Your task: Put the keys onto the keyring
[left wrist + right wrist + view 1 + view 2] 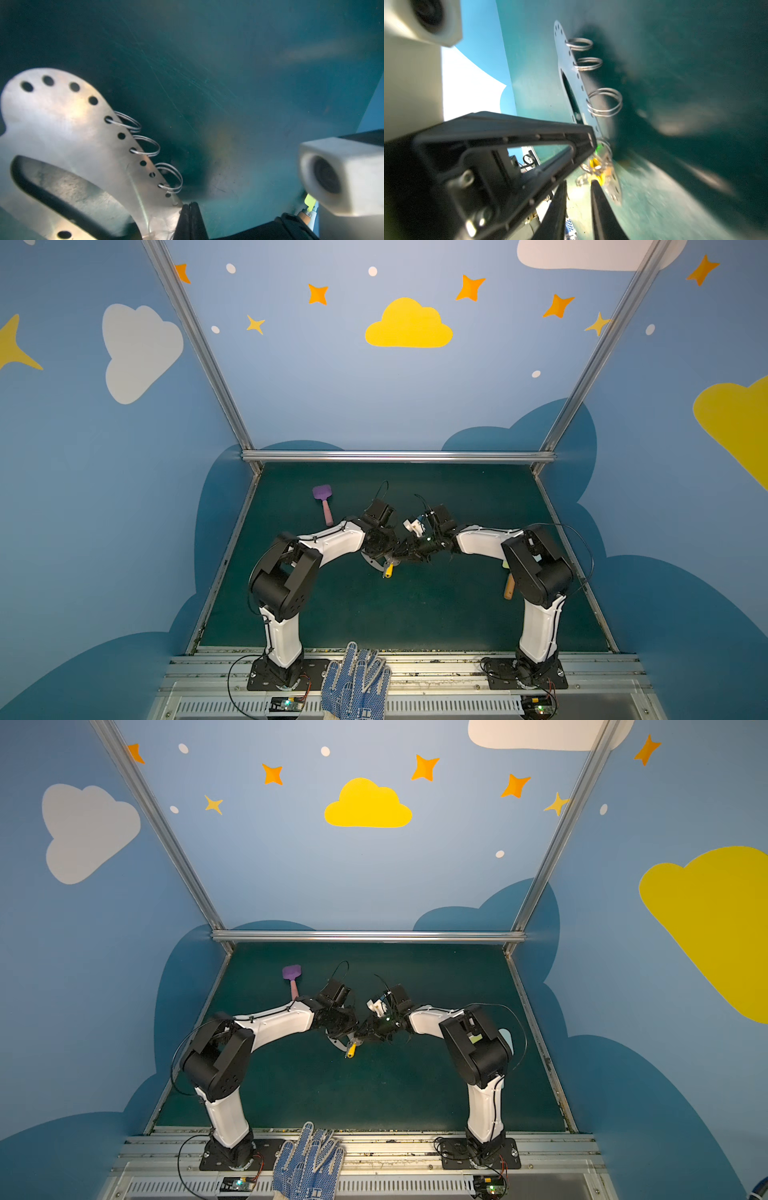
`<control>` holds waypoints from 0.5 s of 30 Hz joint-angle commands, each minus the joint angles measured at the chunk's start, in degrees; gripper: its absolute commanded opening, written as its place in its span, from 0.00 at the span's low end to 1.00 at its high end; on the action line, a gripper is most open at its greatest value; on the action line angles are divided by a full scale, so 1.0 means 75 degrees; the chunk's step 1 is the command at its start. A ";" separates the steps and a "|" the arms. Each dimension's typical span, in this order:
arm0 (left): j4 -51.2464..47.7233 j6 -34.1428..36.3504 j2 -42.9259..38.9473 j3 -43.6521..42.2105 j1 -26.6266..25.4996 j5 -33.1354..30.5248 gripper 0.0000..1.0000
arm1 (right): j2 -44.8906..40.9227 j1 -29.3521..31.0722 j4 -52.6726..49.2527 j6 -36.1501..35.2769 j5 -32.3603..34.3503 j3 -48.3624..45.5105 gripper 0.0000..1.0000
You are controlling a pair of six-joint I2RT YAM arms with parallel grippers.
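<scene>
While the left gripper (189,207) clamps one end of the keyring (68,133), that flat grey plate is held over the green mat (228,72). It shows a long slot, a row of small holes and three wire rings along its edge. The keys (596,170), silver with a yellow tag, bunch at the plate's clamped end. The right gripper (578,184) stands parted, one fingertip (596,191) touching the tag.
</scene>
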 commanded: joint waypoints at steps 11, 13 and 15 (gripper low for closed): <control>-0.0187 -0.0079 0.0035 0.0272 0.0016 -0.0155 0.04 | -0.1379 0.0338 0.0312 -0.0174 0.1322 -0.1073 0.24; -0.0196 -0.0080 0.0035 0.0272 0.0026 -0.0147 0.04 | -0.1510 0.0588 0.0429 -0.0177 0.1659 -0.1166 0.24; -0.0220 -0.0102 0.0027 0.0261 0.0028 -0.0148 0.04 | -0.1585 0.0803 0.0565 -0.0181 0.2103 -0.1243 0.24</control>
